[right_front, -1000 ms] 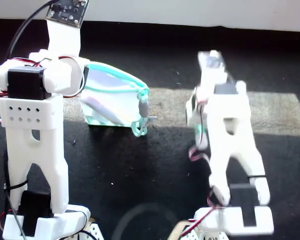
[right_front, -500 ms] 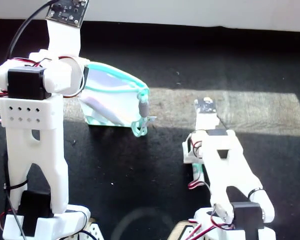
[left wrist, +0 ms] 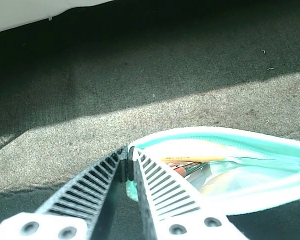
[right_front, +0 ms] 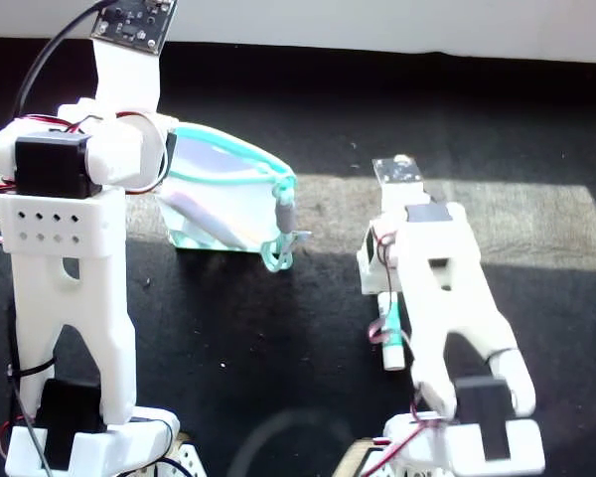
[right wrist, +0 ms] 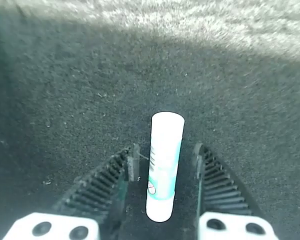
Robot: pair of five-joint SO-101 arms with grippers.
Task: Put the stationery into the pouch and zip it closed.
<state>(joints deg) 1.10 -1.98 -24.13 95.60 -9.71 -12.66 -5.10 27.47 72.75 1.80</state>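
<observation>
Right wrist view: my right jaws stand wide open astride a white-and-teal tube (right wrist: 165, 165) lying on the dark tabletop (right wrist: 65, 75), neither side touching it. My left jaws are pinched tight on the rim of the open pouch (left wrist: 250, 187), which has pens (left wrist: 190, 160) inside.

Dark fuzzy mat (right_front: 278, 338) is covering the table, flecked with bits of lint. A band of sunlight (right_front: 546, 219) is lying across it from side to side, turning the nap pale grey. A white wall (right_front: 377, 20) is running along the far edge.
</observation>
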